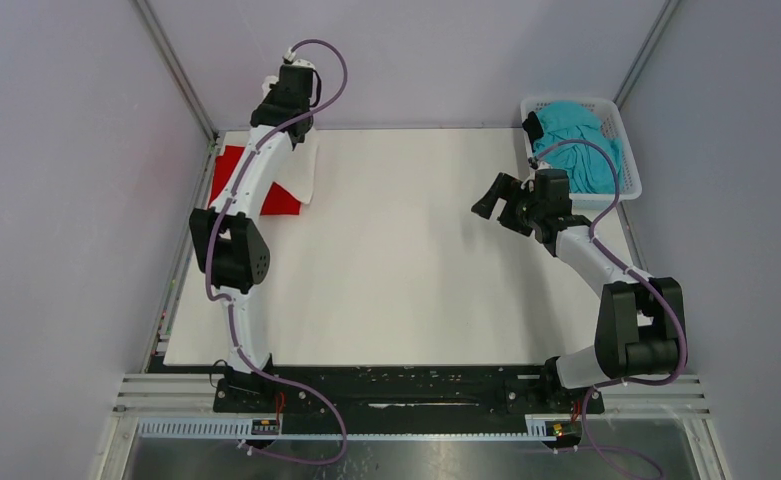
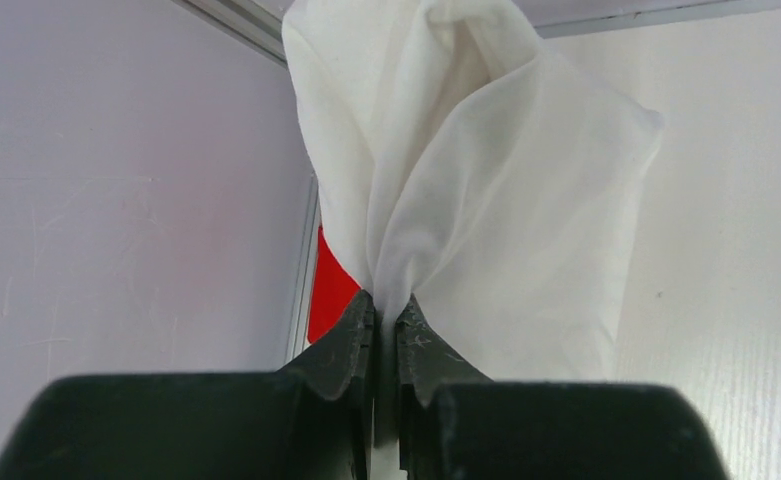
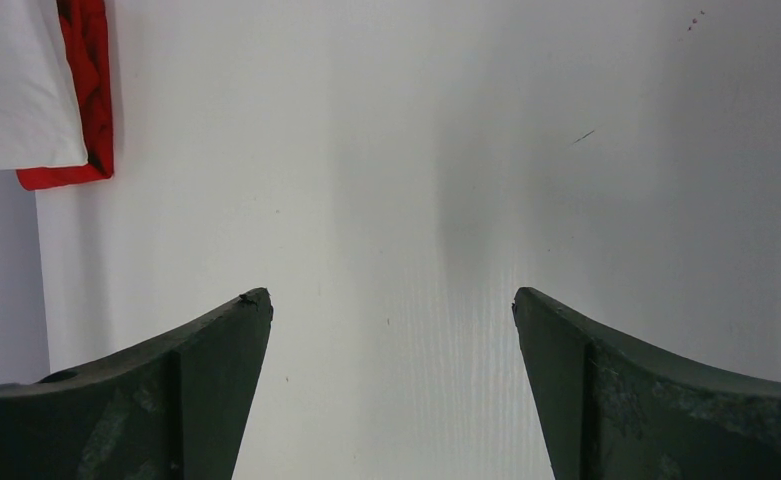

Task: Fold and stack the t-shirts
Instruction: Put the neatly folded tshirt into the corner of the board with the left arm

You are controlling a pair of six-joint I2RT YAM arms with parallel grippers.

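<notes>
My left gripper (image 2: 386,305) is shut on a pinched fold of the white t-shirt (image 2: 486,200), which bunches up from the jaws at the table's far left corner. Beneath it lies the bright red t-shirt (image 2: 331,290). From above, the white t-shirt (image 1: 302,165) covers part of the red t-shirt (image 1: 282,199), and the left arm hides its own fingers. My right gripper (image 1: 496,200) hangs open over the bare table at the right, nothing between its fingers (image 3: 216,350). Its wrist view shows the white t-shirt (image 3: 16,90) over the red t-shirt (image 3: 91,70).
A white basket (image 1: 626,150) at the far right corner holds a teal t-shirt (image 1: 578,140) and a dark one (image 1: 533,128). Grey walls and metal rails close in the white table (image 1: 396,270) on the left, back and right.
</notes>
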